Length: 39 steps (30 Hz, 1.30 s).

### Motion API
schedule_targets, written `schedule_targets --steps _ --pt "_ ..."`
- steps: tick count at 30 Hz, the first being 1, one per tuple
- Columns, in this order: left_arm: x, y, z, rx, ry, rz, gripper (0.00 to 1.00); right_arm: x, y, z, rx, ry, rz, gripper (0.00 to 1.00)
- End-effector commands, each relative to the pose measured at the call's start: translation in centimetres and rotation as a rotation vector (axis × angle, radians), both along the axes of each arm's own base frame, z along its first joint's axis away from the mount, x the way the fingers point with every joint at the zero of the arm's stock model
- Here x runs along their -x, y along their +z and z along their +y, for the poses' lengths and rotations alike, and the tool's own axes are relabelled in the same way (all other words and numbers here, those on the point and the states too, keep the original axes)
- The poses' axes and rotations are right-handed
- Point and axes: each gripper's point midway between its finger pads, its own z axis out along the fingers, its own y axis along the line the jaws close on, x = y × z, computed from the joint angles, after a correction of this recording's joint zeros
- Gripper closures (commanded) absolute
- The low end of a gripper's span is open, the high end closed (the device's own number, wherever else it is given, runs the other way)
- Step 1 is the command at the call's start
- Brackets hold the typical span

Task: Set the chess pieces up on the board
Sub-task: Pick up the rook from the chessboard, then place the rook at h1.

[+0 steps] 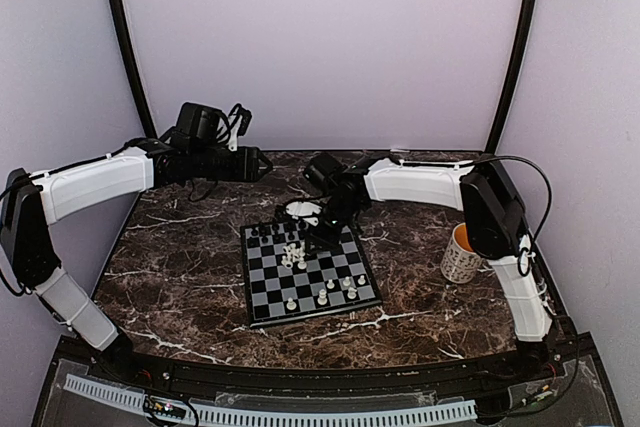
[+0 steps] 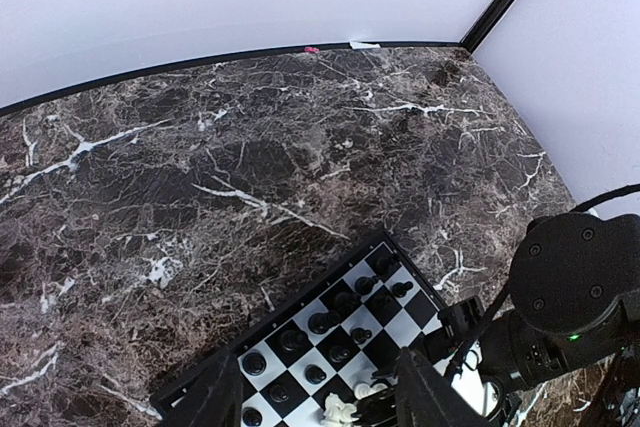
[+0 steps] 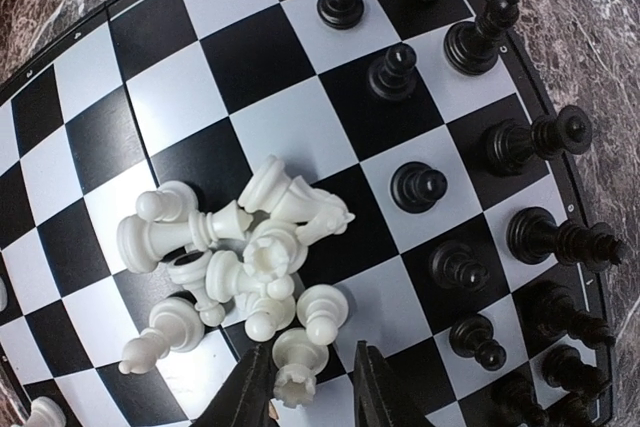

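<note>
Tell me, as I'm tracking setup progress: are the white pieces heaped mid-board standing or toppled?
Mostly toppled: the white pieces lie on their sides, piled over one another on the chessboard.

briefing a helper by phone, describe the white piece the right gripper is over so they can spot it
On the board, white pieces lie heaped mid-board beside the standing black pieces. At the heap's edge, between the right gripper's fingers, stands one rook. Its notched top sets it apart from the round-headed pawn beside it.
</note>
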Motion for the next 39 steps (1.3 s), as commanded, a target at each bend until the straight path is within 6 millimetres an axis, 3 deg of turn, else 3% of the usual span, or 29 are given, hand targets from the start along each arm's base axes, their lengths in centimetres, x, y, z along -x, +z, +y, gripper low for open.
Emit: schedule_targets --steps 1,10,16,23,28,32,39 --pt "0.0 2.5 0.1 0.036 -0.004 -0.038 0.45 -0.4 0.4 0.6 -0.026 0.000 0.005 0.73" --pt "0.0 2.2 0.1 0.036 -0.006 -0.029 0.45 -0.3 0.6 0.8 -0.034 0.009 0.010 0.90" --pt "-0.1 2.0 0.1 0.032 -0.005 -0.025 0.45 0.1 2.5 0.2 -0.047 0.012 -0.012 0.94" --pt "-0.1 1.9 0.1 0.031 -0.006 -0.023 0.45 2.0 5.9 -1.9 -0.075 0.027 -0.051 0.94" --pt "-0.2 1.9 0.2 0.027 -0.003 -0.025 0.45 4.1 7.1 -3.5 -0.079 0.057 -0.031 0.94" --pt "-0.3 1.9 0.3 0.023 0.001 -0.027 0.45 5.8 7.1 -5.2 -0.060 0.081 -0.022 0.94" --pt "-0.3 1.9 0.4 0.020 0.003 -0.027 0.45 8.5 5.6 -10.1 0.038 0.102 -0.032 0.94"
